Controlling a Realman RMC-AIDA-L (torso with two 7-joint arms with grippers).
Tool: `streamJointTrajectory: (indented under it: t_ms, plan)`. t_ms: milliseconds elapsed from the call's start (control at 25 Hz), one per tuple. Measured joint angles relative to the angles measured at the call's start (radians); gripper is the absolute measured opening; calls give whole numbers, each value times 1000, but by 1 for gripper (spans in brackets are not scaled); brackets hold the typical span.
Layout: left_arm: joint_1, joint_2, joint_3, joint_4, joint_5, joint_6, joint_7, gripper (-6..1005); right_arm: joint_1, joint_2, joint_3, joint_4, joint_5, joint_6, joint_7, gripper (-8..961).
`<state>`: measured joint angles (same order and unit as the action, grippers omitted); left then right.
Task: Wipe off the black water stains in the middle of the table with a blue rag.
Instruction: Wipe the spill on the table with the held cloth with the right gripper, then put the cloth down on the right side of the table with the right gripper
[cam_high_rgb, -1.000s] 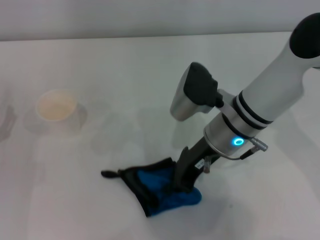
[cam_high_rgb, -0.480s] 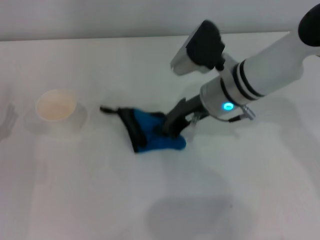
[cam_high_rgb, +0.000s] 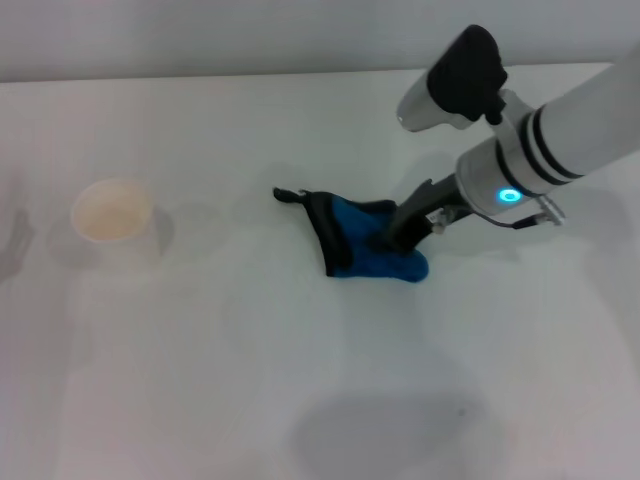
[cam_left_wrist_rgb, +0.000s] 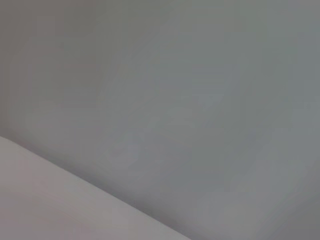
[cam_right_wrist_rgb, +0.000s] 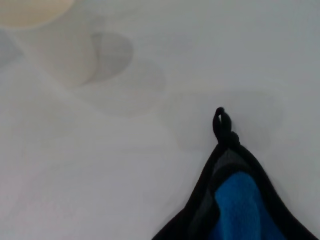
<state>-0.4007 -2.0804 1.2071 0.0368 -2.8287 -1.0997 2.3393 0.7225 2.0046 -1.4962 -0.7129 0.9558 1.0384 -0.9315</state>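
The blue rag, bright blue with black edging and a thin black loop, lies crumpled on the white table a little right of the middle. My right gripper comes in from the right, is shut on the rag's right end and holds it down on the tabletop. The right wrist view shows the rag's corner and its loop. No black water stain shows in any view. My left gripper is out of view; the left wrist view shows only a plain grey surface.
A white paper cup stands at the left of the table, well away from the rag; its rim also shows in the right wrist view. The table's far edge runs along the top of the head view.
My right gripper has dragged the rag across the table, from near the front edge away from me, then to the right. The cup has not moved.
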Motion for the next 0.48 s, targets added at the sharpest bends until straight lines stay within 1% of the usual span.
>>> streamJointTrajectory:
  t_ms: [200, 240, 280, 360, 480]
  plan:
    - [-2, 1, 0, 1, 0, 0, 0, 891, -26, -6, 104, -44, -43, 141, -13, 109]
    - [-2, 1, 0, 1, 0, 0, 0, 891, -42, -5, 128, -71, -68, 180, -11, 109]
    - [-2, 1, 0, 1, 0, 0, 0, 891, -42, -5, 128, -71, -68, 180, -11, 110]
    - [-2, 1, 0, 2, 0, 0, 0, 891, -65, 0, 136, -104, -82, 200, -10, 111]
    - [-1, 0, 0, 2, 0, 0, 0, 891, -89, 5, 136, -146, -89, 181, -15, 112]
